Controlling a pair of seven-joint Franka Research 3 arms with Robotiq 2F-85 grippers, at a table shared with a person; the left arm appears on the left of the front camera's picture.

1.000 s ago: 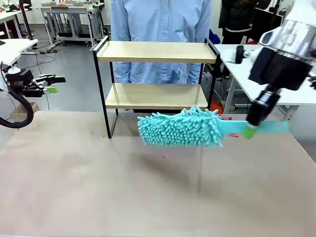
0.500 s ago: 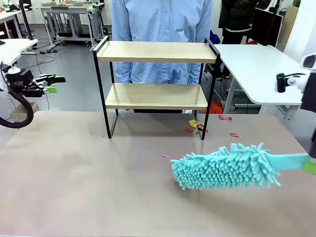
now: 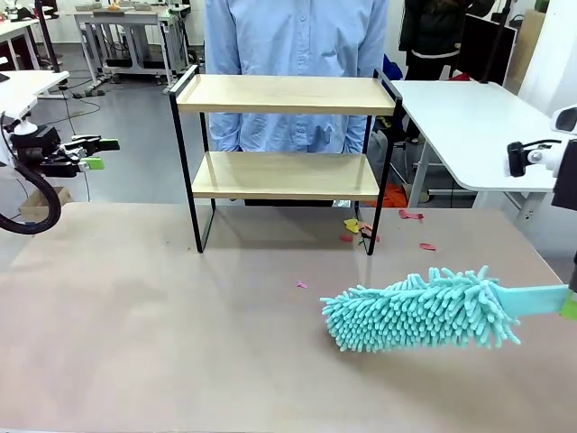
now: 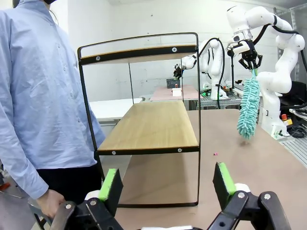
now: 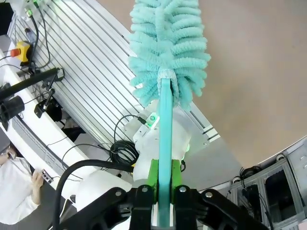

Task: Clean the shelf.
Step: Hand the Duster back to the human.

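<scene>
**A:** Start at the fingers. What have you got on the right?

**B:** My right gripper [image 5: 160, 184] has its green pads [image 5: 152, 173] pressed flat against the turquoise handle of the duster [image 5: 168, 57]. The fingers are narrow, clamped on that handle. In the right wrist view the fluffy head stands out at twelve o'clock from the grip. In the front view the duster [image 3: 419, 309] hangs steeply down above the table [image 3: 162, 334], at about four o'clock in that picture, its handle running off toward three o'clock.

**A:** And the left?

**B:** My left gripper [image 4: 168, 184] is spread wide with nothing between the fingers [image 4: 109, 184]. In the front view I see it out at nine o'clock [image 3: 90, 153], off the table's edge and well apart from everything on it.

**A:** Where is the shelf?

**B:** The shelf [image 3: 284, 135] stands upright at the far side of the table, at twelve o'clock in the front view, both wooden boards bare. Through the left wrist camera the shelf [image 4: 153, 124] lies straight ahead between my spread fingers. The duster is well apart from it, farther from me and off toward three o'clock.

**A:** Anything else?

**B:** A person in a light blue shirt [image 3: 293, 45] stands just behind the shelf. A few small coloured scraps [image 3: 356, 230] lie on the table by its right legs, and one more [image 3: 302, 285] sits nearer the duster.
</scene>
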